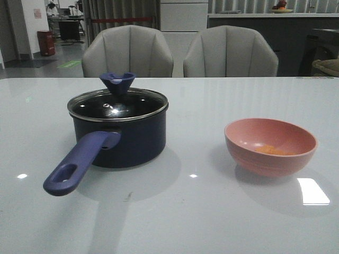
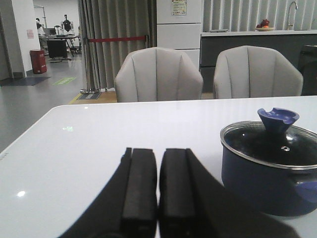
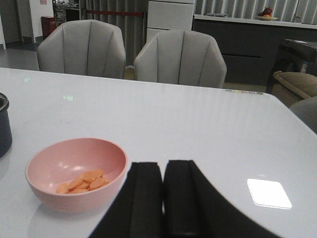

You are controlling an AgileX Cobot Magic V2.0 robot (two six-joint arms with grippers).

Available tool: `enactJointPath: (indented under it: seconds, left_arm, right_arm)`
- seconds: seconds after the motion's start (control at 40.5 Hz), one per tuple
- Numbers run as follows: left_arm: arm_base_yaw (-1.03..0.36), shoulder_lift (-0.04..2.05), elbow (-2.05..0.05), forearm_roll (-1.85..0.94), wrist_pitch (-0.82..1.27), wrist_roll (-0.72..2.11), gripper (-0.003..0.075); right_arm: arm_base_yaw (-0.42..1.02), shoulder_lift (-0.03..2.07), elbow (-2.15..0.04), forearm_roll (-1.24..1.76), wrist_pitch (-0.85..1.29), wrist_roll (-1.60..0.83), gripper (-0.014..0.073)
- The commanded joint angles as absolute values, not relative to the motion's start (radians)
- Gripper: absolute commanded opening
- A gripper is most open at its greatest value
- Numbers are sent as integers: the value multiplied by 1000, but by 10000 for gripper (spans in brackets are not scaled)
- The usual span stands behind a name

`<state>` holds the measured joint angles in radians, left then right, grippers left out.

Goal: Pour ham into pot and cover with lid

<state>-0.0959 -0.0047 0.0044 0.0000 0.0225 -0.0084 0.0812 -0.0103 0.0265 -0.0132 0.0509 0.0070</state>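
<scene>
Both grippers, left [image 2: 158,198] and right [image 3: 163,198], sat low near the table edge, jaws pressed together, holding nothing. Ham [image 3: 81,182] lay in the pink bowl [image 1: 270,146], unpoured. Beyond, lid [image 1: 117,103] covered the pot [image 1: 119,138], so it likely must come off first.

— What do the wrist cameras show of the robot?
— On the left arm, two flat matte-black rectangular finger pads [image 2: 140,191] over black flared bodies.
— And the right?
— Identical matte-black rectangular finger pads [image 3: 146,198], plain and unmarked.
</scene>
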Motion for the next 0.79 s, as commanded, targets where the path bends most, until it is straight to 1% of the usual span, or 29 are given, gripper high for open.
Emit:
enactJointPath:
  seconds: [0.0, 0.074, 0.198, 0.272, 0.321, 0.445, 0.593, 0.692, 0.766]
  left_arm:
    - [-95, -23, 25, -6, -107, -11, 113]
    - [-95, -23, 25, -6, -192, -11, 113]
    - [-95, -23, 19, -6, -436, -11, 113]
    - [-95, -23, -17, -6, -472, -11, 113]
    - [-95, -19, -58, -6, -437, -11, 113]
    - [-95, 30, -198, -6, -234, -11, 113]
    - [-95, 160, -354, -6, 24, -11, 113]
    - [-95, 239, -420, -21, 119, -11, 113]
    - [-95, 278, -436, -32, 142, -11, 113]
  right_arm:
    - [77, -30, 22, -23, -33, 6, 155]
    - [77, -30, 22, -23, -33, 6, 155]
    - [77, -30, 22, -23, -33, 6, 155]
    - [77, -30, 22, -23, -33, 6, 155]
    - [77, -30, 22, -23, -33, 6, 155]
    - [77, -30, 22, -23, -33, 6, 155]
    - [77, -30, 22, -23, -33, 6, 155]
    - [77, -30, 22, -23, -33, 6, 155]
    - [77, -30, 22, -23, -33, 6, 155]
